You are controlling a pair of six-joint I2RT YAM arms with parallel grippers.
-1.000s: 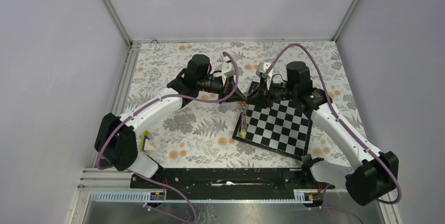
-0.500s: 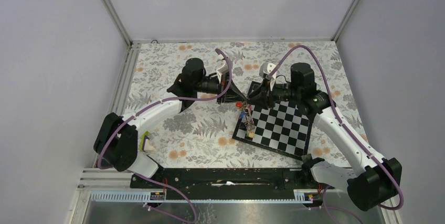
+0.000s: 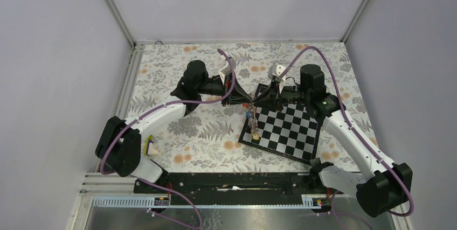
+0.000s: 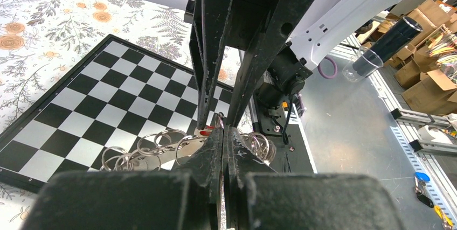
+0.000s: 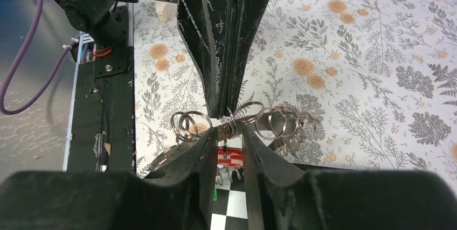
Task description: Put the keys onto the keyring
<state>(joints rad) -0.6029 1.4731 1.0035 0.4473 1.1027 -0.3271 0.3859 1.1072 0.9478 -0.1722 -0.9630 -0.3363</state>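
Keys, strung on small silver rings, hanging above the surface at the chessboard's 9 o'clock edge. Left claw, reaching in from 9 o'clock: jaws pressed together on the rings. Right claw, from 3 o'clock: jaws slightly apart, with the rings and a red tag showing in the gap.

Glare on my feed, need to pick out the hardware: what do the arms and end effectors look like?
The left arm and right arm have white shells, black joints, and a purple cable along each. The left end effector and right end effector are black with scuffed fingers.
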